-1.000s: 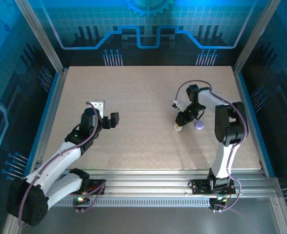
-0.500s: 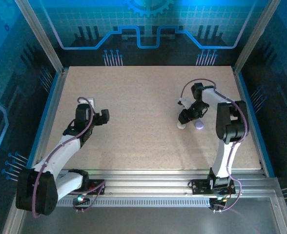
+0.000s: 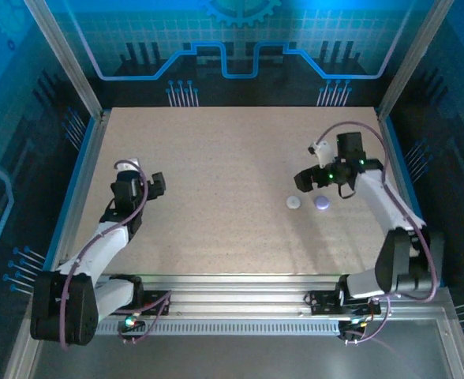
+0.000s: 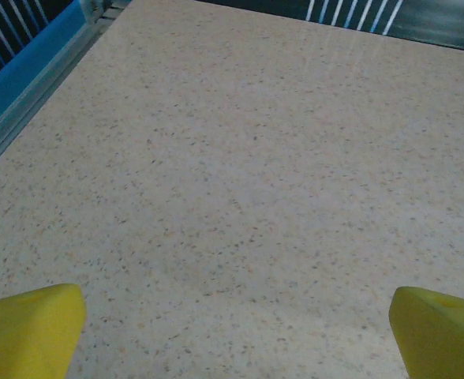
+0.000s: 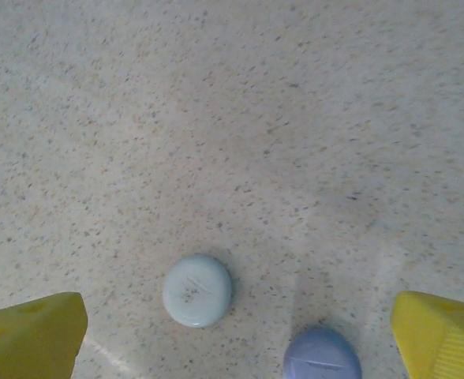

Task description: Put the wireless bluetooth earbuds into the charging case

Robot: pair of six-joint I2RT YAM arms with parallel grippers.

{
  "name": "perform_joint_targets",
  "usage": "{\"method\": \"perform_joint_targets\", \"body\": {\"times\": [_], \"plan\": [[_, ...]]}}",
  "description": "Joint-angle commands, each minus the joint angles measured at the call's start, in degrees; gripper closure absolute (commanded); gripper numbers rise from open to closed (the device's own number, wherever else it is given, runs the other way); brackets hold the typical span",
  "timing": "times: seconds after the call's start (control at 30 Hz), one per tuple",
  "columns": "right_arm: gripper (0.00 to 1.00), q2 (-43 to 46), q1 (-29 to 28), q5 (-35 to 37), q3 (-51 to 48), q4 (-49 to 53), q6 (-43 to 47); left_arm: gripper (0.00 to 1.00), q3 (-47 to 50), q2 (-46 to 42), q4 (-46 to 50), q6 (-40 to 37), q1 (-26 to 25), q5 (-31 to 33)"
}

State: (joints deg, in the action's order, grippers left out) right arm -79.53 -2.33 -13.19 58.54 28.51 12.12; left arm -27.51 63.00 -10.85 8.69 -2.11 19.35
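Beige speckled worktop point(image 3: 216, 158) is seen under both arms; the right gripper point(image 3: 304, 181) is held above it with its jaws spread wide, and nothing is gripped between them; its yellow fingertips point(image 5: 28, 335) are seen at the two lower corners of the right wrist view. Two round, pebble-like cases are laid on the worktop just ahead of this gripper; the white charging case point(image 5: 197, 290) is placed between the lines of the two fingers, nearer the finger at the left of that view; the lavender charging case point(image 5: 322, 357) is placed nearer the other finger and is cut by the bottom edge of that view; the two cases are set side by side, near each other but apart, and neither is touched by the gripper; whether earbuds are inside either case cannot be told. The left gripper point(image 3: 155, 183) is held over the worktop, well apart from both cases; its jaws are likewise spread wide, its yellow fingertips point(image 4: 28, 330) are seen at the lower corners of the left wrist view, and nothing is held between them.
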Motion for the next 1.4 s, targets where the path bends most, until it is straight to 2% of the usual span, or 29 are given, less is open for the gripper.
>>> {"method": "perform_joint_targets", "body": {"times": [0.0,0.1,0.13,0.2,0.23,0.27,0.3,0.37,0.4,0.47,0.53,0.6,0.63,0.7,1.27,1.37], "plan": [[0.0,3.7,1.3,4.6,-13.1,-21.3,-7.4,0.01,7.0,4.1,-18.9,0.5,0.8,2.0],[0.0,7.3,1.9,6.7,-22.7,-35.1,-10.8,0.01,10.5,11.5,-35.0,-1.3,0.7,0.4],[0.0,7.9,1.9,7.3,-25.3,-39.3,-11.6,0.01,9.5,12.3,-34.8,-3.6,0.4,-1.5],[0.0,7.8,2.0,8.8,-30.5,-49.7,-13.1,0.01,9.4,17.7,-41.4,-6.4,-0.1,-2.3],[0.0,6.9,2.0,9.6,-32.5,-53.8,-13.6,0.01,10.3,22.1,-46.6,-6.5,-0.3,-3.1],[0.0,6.0,1.8,10.6,-33.9,-56.6,-13.8,0.01,12.1,28.2,-58.8,-8.9,-0.9,-2.6],[0.0,5.4,1.8,11.7,-34.2,-58.8,-13.9,0.01,13.3,29.3,-62.4,-10.6,-2.4,-0.5],[0.0,4.7,1.1,11.9,-35.7,-63.9,-11.6,0.01,10.8,24.5,-49.3,-8.4,-2.6,-0.1],[0.0,3.8,0.9,12.3,-36.5,-67.9,-11.8,0.01,8.6,26.8,-49.3,-8.3,-1.1,-1.5],[0.0,-0.3,0.6,11.5,-37.0,-72.5,-11.5,0.01,6.0,24.8,-40.8,-6.2,0.3,-3.7],[0.0,-7.3,-1.1,11.8,-38.4,-82.2,-9.3,0.01,6.9,26.0,-44.6,-6.5,0.7,-4.0],[0.0,-5.7,-1.9,12.0,-34.8,-71.5,-8.4,0.01,6.7,25.8,-43.9,-6.3,0.7,-4.0],[0.0,-7.0,-1.3,12.1,-35.4,-75.7,-9.1,0.01,6.8,25.9,-44.3,-6.4,0.7,-4.1],[0.0,-6.8,0.1,11.7,-33.4,-71.2,-11.2,0.01,6.8,25.8,-44.3,-6.3,0.7,-4.1],[0.0,-6.7,0.1,12.3,-33.5,-71.3,-11.4,0.01,6.8,25.8,-44.1,-6.8,0.5,-4.6],[0.0,-6.7,0.1,12.3,-33.6,-71.3,-11.3,0.01,6.3,25.8,-43.3,-7.7,0.3,-6.3]]}}
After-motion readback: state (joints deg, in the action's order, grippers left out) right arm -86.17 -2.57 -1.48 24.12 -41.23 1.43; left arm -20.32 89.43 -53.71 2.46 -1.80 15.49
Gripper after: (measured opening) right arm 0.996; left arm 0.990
